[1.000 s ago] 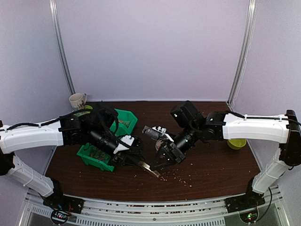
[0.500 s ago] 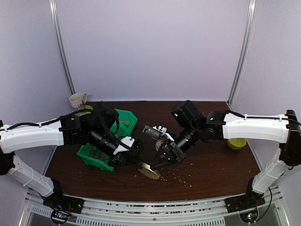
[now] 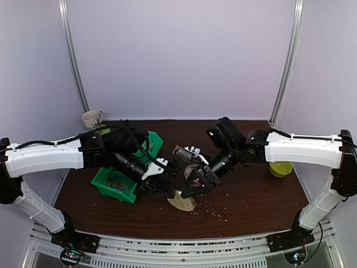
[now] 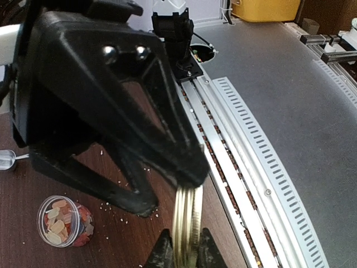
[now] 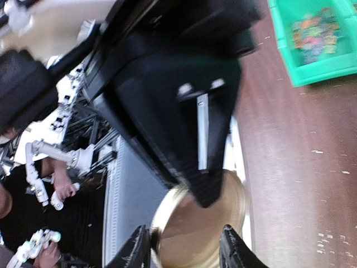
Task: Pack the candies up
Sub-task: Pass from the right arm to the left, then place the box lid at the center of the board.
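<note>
A round gold lid (image 3: 182, 202) hangs well above the table front between both arms. My left gripper (image 3: 172, 195) is shut on it: in the left wrist view the lid (image 4: 187, 220) stands edge-on, pinched between the two fingertips of that gripper (image 4: 186, 249). My right gripper (image 3: 189, 191) is open, and in its wrist view its fingers straddle the lid's face (image 5: 195, 240) around the gripper's middle (image 5: 184, 247). The candies show in a small clear jar (image 4: 63, 220) standing on the table and in a green bin (image 5: 315, 33).
A green bin sits at the left with candies inside. A mug (image 3: 92, 119) stands at the back left, a yellow-green bowl (image 3: 280, 169) at the right. Pale crumbs (image 3: 217, 209) litter the front. A metal scoop (image 4: 6, 159) lies beside the jar.
The left gripper has closed onto the gold lid while the right gripper has opened off it. The lid has swung from edge-on to flatter and drifted slightly right.
</note>
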Controlling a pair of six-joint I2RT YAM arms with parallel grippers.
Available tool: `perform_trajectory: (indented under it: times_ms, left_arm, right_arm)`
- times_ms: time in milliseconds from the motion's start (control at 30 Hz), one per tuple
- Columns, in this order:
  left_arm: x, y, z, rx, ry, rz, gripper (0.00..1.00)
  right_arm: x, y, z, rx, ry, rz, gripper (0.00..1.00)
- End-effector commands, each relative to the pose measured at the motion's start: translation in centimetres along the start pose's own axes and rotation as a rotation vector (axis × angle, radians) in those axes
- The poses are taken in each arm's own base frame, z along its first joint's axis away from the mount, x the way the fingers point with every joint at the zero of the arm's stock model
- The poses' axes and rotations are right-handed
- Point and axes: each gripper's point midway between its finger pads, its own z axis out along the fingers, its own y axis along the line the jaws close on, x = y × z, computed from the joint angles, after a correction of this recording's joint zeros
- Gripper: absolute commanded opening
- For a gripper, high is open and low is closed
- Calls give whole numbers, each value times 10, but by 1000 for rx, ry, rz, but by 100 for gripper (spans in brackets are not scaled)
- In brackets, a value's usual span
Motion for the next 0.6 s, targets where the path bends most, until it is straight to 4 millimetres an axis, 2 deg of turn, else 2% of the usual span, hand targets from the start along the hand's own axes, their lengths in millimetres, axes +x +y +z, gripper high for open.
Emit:
perform_trajectory:
  times_ms: [0,100,200,300,400,567]
  left_arm:
    - [-11,6,5,23,-14,-72,10]
    - [-11,16,9,-8,-3,-122,10]
    - [-8,32,12,-58,36,-188,10]
    - [-9,44,16,-76,69,-239,10]
    - [-11,53,23,-70,79,-299,10]
    - [-14,78,42,-81,96,-420,11]
  right_arm:
    - [-16,-27,-39,169,-101,26,45]
    - [-20,-60,-74,326,-181,108,49]
    - [-19,-98,-120,507,-292,229,51]
    - [-13,-125,-166,684,-398,300,52]
    - [-2,-139,-198,834,-447,333,52]
    - [6,-141,-223,965,-484,333,53]
